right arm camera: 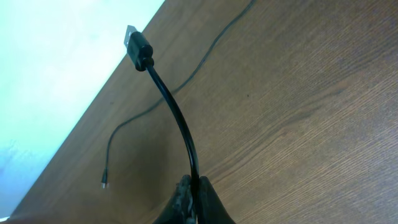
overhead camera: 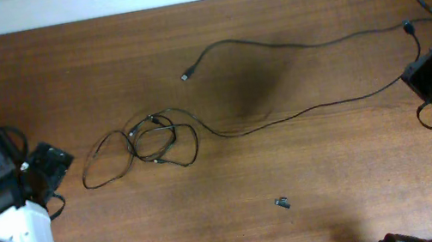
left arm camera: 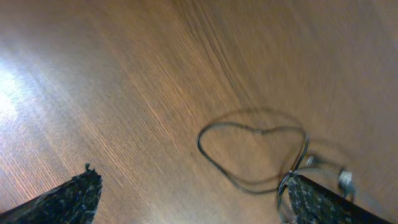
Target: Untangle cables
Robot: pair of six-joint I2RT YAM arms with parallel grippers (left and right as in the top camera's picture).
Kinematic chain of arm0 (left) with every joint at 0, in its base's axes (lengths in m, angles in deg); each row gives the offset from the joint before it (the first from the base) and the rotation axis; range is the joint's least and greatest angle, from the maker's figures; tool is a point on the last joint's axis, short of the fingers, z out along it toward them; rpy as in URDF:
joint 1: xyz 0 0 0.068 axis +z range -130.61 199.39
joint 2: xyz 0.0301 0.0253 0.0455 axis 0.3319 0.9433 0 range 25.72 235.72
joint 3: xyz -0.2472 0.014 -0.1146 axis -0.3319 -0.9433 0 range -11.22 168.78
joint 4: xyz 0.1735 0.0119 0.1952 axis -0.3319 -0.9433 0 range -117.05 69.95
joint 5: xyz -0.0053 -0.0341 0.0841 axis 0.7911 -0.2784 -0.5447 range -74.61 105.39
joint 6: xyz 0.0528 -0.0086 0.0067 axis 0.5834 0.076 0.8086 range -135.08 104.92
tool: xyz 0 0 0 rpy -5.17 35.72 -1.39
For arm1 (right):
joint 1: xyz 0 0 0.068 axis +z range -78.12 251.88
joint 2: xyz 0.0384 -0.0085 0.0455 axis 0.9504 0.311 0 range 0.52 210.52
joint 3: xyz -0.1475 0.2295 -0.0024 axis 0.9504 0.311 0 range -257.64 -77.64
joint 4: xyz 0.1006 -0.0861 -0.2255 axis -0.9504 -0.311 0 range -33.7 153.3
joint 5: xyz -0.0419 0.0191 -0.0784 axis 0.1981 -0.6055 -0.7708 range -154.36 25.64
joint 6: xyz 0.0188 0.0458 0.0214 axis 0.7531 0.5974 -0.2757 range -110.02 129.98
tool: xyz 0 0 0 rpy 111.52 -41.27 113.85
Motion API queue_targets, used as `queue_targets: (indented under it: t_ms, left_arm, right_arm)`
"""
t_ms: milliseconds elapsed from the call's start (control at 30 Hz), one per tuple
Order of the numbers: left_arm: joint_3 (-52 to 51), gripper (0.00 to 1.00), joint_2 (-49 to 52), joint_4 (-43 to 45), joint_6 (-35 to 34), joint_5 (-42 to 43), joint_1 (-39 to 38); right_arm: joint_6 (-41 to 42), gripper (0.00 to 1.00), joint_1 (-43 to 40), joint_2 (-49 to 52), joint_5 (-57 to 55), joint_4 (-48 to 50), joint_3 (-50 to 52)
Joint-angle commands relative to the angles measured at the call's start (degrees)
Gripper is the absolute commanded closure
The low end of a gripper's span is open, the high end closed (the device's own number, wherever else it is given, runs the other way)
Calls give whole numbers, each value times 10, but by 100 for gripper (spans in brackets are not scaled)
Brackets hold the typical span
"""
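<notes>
Right, quick readout.
cables: thin black cords on the brown table; bunched left of centre in the overhead frame, strung out toward the right edge.
knot: left of centre, several overlapping loops; number of cords inside not readable.
left gripper: far left of the overhead frame, fingers spread wide, nothing between them, clear of the cords.
loop: outer loop of the knot; lower right in the left wrist view, just beside the right-hand finger, off-centre from the gap.
right gripper: at the right edge of the overhead frame, fingers pressed together, pinching one of the cables a short way below its USB plug; plug end stands up off the table.
lower strand: from knot to right gripper, long axis left-to-right across the frame, gentle waves in it.
upper strand: arcs across the upper middle, ends in a small plug above the knot, clear of it.
key relation: knot lies to the right of the left gripper, well apart from the right one; left arm nearer by far. Likely needs a shift toward the lower right of the left wrist view to bring the loop into the gap.
count: one knot; two long strands (one cord or two, cannot tell); two plugs for sure, maybe a third, a pale connector by the knot; one small dark loose piece at lower centre; two grippers.
</notes>
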Motion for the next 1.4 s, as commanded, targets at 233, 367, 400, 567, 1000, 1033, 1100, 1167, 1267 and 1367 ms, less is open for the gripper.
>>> queue_targets:
  t_ms: [233, 367, 400, 567, 1000, 1033, 1100, 1167, 1267, 1367]
  left_arm:
    - [2, 1, 151, 98, 294, 179, -134]
    - [2, 1, 205, 160, 359, 178, -180]
    - [2, 0, 220, 174, 365, 177, -186]
    - [2, 1, 270, 232, 364, 126, -186]
    - [1, 0, 294, 238, 459, 26, -212]
    - [1, 1, 302, 241, 459, 26, -216]
    - [2, 1, 327, 242, 458, 11, -224]
    - [2, 14, 340, 250, 453, 6, -228]
    - [2, 15, 339, 273, 452, 7, -228]
    - [2, 25, 339, 274, 452, 7, -228]
  right_arm:
    - [-3, 96, -2, -1, -7, 2, -11]
    - [-3, 96, -2, -1, -7, 2, -11]
    - [-3, 96, -2, -1, -7, 1, -11]
    - [-3, 96, -2, -1, -7, 1, -11]
    - [-3, 96, -2, -1, -7, 1, -11]
    - [-3, 96, -2, -1, -7, 1, -11]
    - [-3, 96, -2, -1, -7, 1, -11]
    - [-3, 96, -2, -1, -7, 1, -11]
    - [-3, 96, -2, -1, -7, -3, -11]
    - [-3, 96, -2, -1, -7, -3, -11]
